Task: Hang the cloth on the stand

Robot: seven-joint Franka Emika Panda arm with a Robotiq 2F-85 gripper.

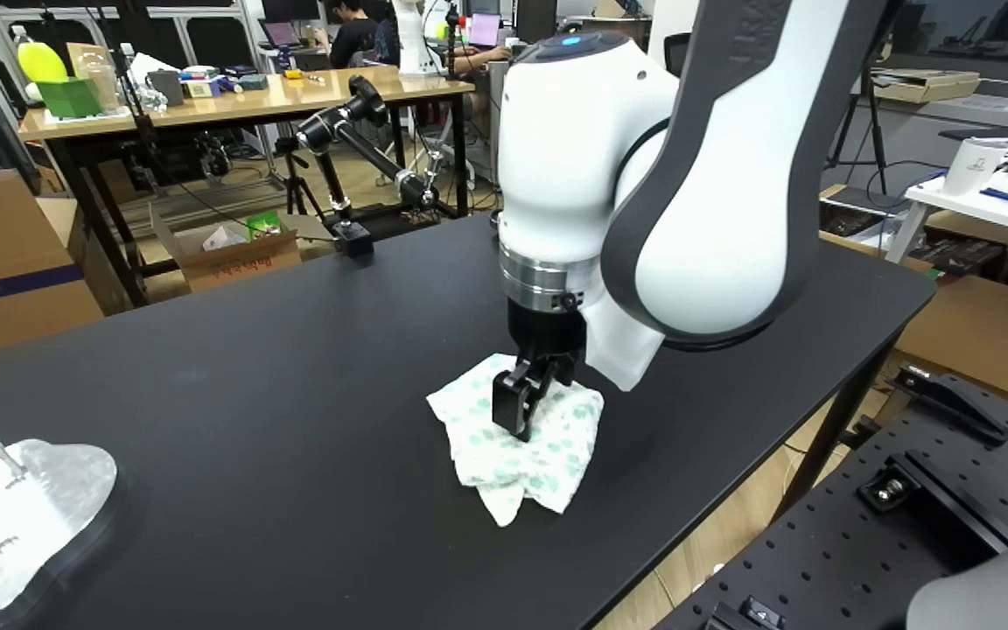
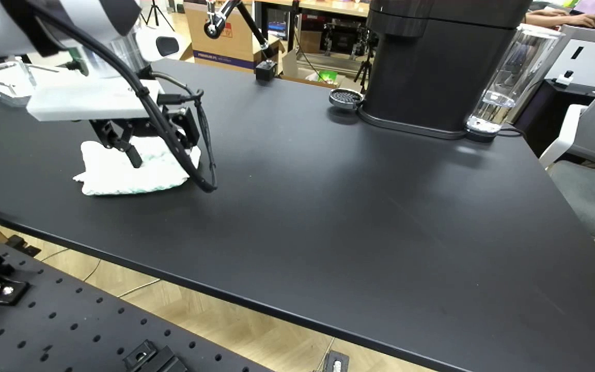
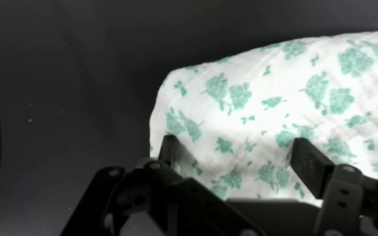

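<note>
Cloth (image 1: 548,455) first, since it's the whole job: it's folded up on the black table (image 1: 294,394), near the table's edge by the perforated board (image 2: 88,312). What matters is that the gripper (image 3: 236,141) is right over it, pointing down, so barely any reach needed. Fingers (image 3: 310,164) are well apart with cloth showing between them; whether the tips press in or just float above, I can't tell. In the wrist view it runs out of frame sideways, roughly the way those fingers would close, so imo a squeeze should bunch up a decent pinch. My guess for the hanging spot is the pegged tray (image 1: 49,499) on that same table, not sure though. Text-wise: past the table's opposite edge, a cardboard box (image 2: 207,44) says something like PREMIUM PS (last bit's fuzzy), a smaller box (image 1: 241,267) has Korean lettering I can't read, and the arm (image 1: 723,210) has letters too muddled for me.
</note>
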